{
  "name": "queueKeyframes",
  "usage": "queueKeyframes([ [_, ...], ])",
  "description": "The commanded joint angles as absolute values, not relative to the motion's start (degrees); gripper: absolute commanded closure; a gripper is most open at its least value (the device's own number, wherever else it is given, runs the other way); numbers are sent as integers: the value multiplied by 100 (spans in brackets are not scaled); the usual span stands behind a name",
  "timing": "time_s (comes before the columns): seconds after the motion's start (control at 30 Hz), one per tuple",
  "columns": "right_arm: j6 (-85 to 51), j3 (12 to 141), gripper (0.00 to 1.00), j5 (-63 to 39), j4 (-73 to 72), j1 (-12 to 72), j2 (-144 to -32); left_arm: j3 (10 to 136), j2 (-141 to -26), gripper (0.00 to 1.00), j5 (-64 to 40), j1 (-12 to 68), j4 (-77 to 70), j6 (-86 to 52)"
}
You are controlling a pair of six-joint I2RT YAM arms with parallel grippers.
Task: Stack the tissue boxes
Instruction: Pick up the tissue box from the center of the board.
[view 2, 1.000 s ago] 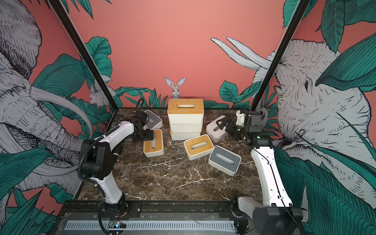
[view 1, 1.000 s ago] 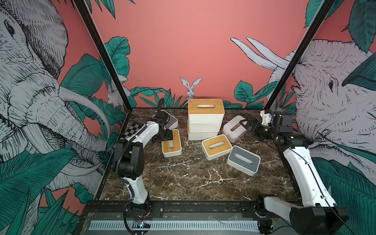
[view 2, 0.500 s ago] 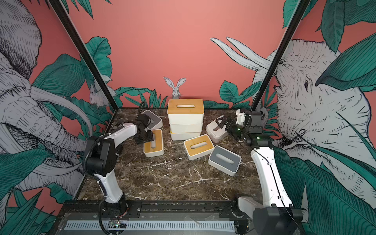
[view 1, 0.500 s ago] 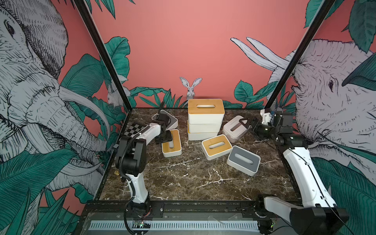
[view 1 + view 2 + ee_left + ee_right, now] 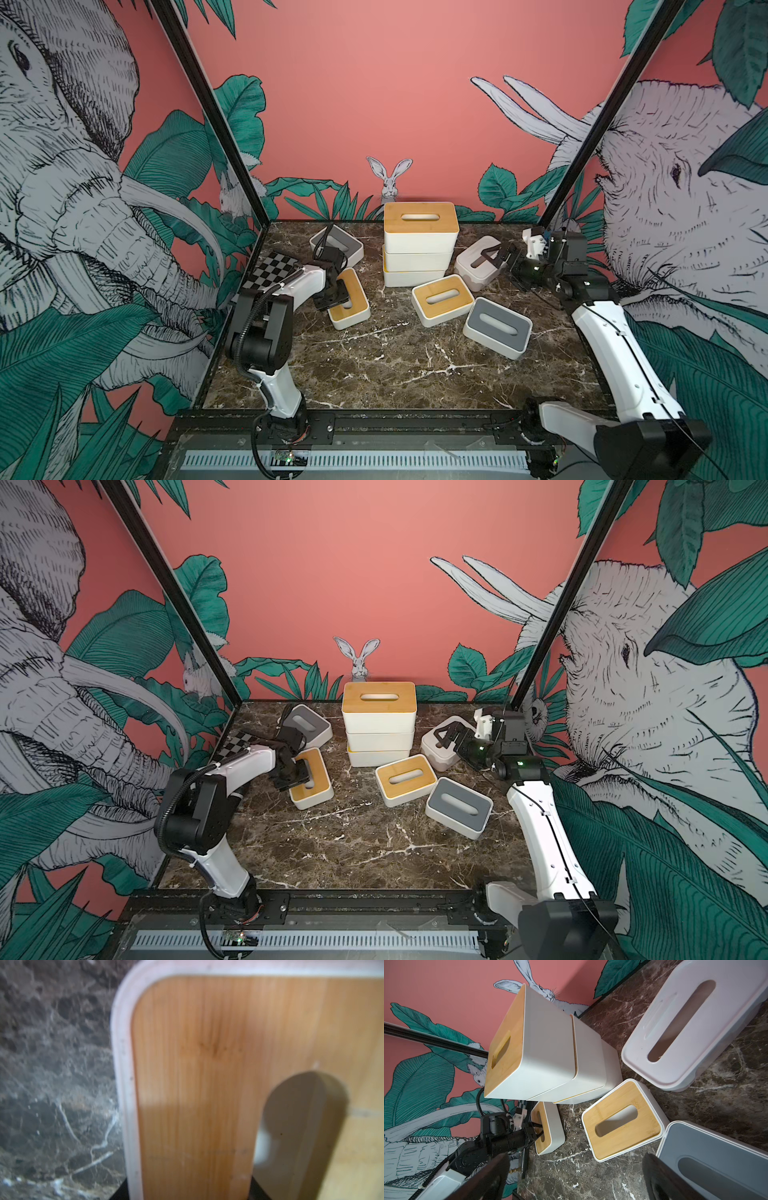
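A stack of three tissue boxes [image 5: 419,249] stands at the back middle, a bamboo lid on top. My left gripper [image 5: 335,293] [image 5: 190,1192] is shut on the left bamboo-lid tissue box [image 5: 350,300] [image 5: 197,1064], which rests on the marble. One finger is outside its wall and the other is in the lid slot. My right gripper [image 5: 494,259] [image 5: 571,1180] hangs open beside the all-white box [image 5: 473,268], with nothing between its fingers. Another bamboo-lid box [image 5: 442,297] and a grey-lid box [image 5: 496,328] lie loose in the middle.
A second grey-lid box [image 5: 338,245] sits at the back left behind my left wrist. A checkerboard panel [image 5: 272,270] lies by the left wall. Black frame posts [image 5: 208,116] and mural walls close the sides and back. Open marble [image 5: 395,365] spreads toward the front.
My left gripper came forward and down onto the left bamboo-lid box and narrowed its jaws around the lid strip. The right arm shifted only slightly.
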State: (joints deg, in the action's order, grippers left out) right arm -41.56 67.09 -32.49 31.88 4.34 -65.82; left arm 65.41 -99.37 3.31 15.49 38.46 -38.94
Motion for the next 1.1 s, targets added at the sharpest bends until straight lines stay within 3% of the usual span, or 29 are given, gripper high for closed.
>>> queueKeyframes([
  [0.0, -4025, 6681, 1, -3139, 2849, 679, -6439, 6445, -9457, 55, 169, 1648, 4016, -4397],
  [0.37, -3961, 6261, 1, -2696, 1899, 2037, -6155, 6374, -7912, 57, -128, 1661, 4669, -5376],
  [0.63, -4331, 5548, 1, -1469, 216, 3404, -6102, 6058, -6603, 57, -463, 1652, 4551, -6827],
  [0.9, -4065, 5829, 1, -768, -1480, 4866, -7195, 5964, -6056, 57, -607, 1868, 3894, -8024],
  [1.07, -3799, 6658, 1, -484, -1424, 5463, -8014, 6140, -5930, 57, -567, 1986, 3813, -8175],
])
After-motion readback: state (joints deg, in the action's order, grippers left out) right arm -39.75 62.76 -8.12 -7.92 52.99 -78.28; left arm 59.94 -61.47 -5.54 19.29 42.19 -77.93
